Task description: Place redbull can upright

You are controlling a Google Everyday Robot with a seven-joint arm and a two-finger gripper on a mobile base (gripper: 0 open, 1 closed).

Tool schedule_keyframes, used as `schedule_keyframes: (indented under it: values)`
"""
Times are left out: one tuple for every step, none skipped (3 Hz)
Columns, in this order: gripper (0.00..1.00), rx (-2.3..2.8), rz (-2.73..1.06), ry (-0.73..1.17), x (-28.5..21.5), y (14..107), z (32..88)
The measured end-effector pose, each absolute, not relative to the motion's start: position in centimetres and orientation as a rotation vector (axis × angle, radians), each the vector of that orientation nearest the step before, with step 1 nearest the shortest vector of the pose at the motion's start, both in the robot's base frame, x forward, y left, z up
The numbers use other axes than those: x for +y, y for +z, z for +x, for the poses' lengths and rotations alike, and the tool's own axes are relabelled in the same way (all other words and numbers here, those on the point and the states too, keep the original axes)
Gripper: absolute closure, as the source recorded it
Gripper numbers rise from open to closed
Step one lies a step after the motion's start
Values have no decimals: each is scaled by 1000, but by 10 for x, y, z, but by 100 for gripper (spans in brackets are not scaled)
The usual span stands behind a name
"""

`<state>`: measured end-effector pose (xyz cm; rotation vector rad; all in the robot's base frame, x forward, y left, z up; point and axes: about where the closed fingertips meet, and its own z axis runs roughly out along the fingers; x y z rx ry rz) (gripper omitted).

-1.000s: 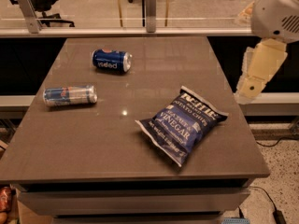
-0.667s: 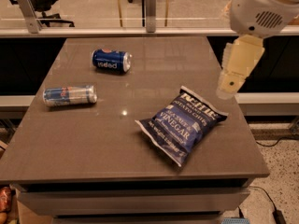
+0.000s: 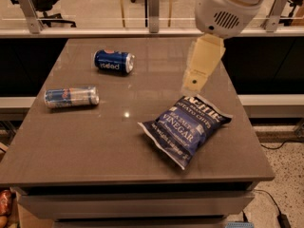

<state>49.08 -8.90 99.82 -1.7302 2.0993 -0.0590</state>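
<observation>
So the redbull can point(image 3: 71, 97) is lying on its side near the left edge of the table point(image 3: 95, 146), silver top pointing right, nowhere near upright yet. The gripper point(image 3: 194, 82) hangs off the big white arm housing point(image 3: 228, 8) over the right-hand part of the table, above the top edge of the salt and vinegar chip bag point(image 3: 185, 128) and well apart from the can. Honestly can't tell if it's open or closed from this angle, though nothing seems to be in it. My guess is it's up high like that to clear the bag on its way over. Compared to a second ago, the arm has swung in from past the right edge toward the middle. The can, the bag and the Pepsi can point(image 3: 114, 61) haven't budged.
</observation>
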Motion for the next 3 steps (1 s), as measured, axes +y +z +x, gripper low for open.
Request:
schedule_keyframes:
  values:
    - [0, 2106, -1720, -47, -58, 988, 494]
    - [0, 2120, -1734, -37, -31, 974, 496]
    - [0, 2106, -1790, 2, -2, 962, 495]
